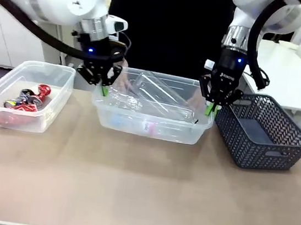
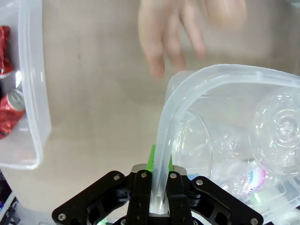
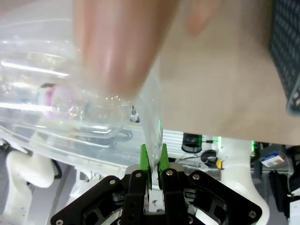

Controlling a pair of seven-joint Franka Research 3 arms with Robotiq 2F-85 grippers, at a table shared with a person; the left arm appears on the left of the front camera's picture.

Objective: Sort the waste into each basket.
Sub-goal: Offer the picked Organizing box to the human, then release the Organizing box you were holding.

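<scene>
**Both grippers pinch middle tub's rim**

Middle tub (image 1: 151, 125), centre of frame, holds clear bottles (image 1: 158, 94) lying on their sides; long axis runs left-right across picture. Left gripper (image 1: 104, 89) clenched on its left rim, right gripper (image 1: 211, 108) clenched on right rim. Probably a two-point hold to lift or shift the tub level. Red cans (image 1: 27, 99) sit in left tub (image 1: 10, 80), centre-left. Blue lattice basket (image 1: 281, 132) just right. Person's hand (image 2: 180, 33) hovers near, upper frame.
</scene>
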